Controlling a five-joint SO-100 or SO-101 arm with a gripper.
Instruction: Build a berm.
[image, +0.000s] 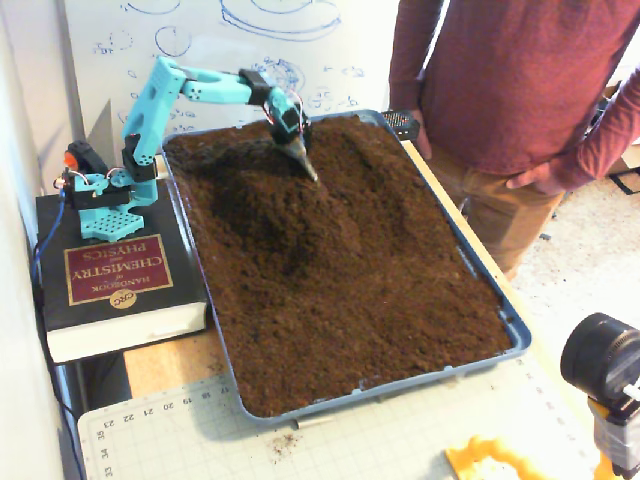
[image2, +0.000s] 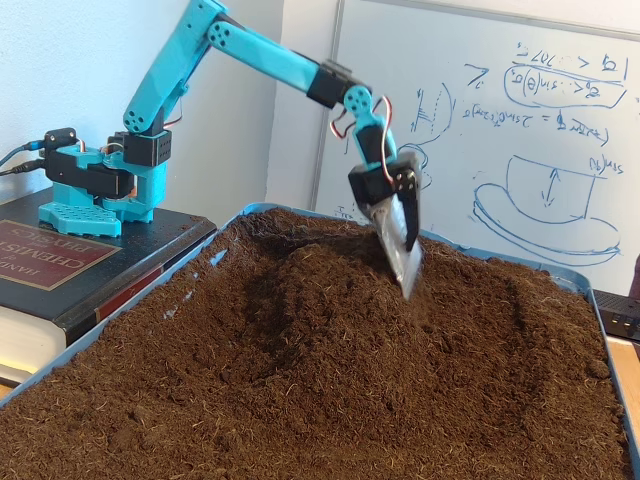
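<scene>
Arm raised high, elbow bent, forearm angled down; hand (image2: 400, 245) carries metal scoop, tip pointing down.

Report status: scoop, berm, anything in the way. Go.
Scoop tip-down over the berm's crest; jaws hidden, cannot tell. Berm heaped at the tray's far end, soil flatter nearer the camera. Nothing blocking; person beside the tray.

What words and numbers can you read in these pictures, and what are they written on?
"HANDBOOK of CHEMISTRY and PHYSICS", upside down: dark red label on the thick black book under the turquoise arm.
"CRC": gold round seal on that label.
"19 20 21 22 23": pale green cutting mat, along its edge.
Blue marker sketches and formulas: whiteboard; too scrawled to read.
</scene>
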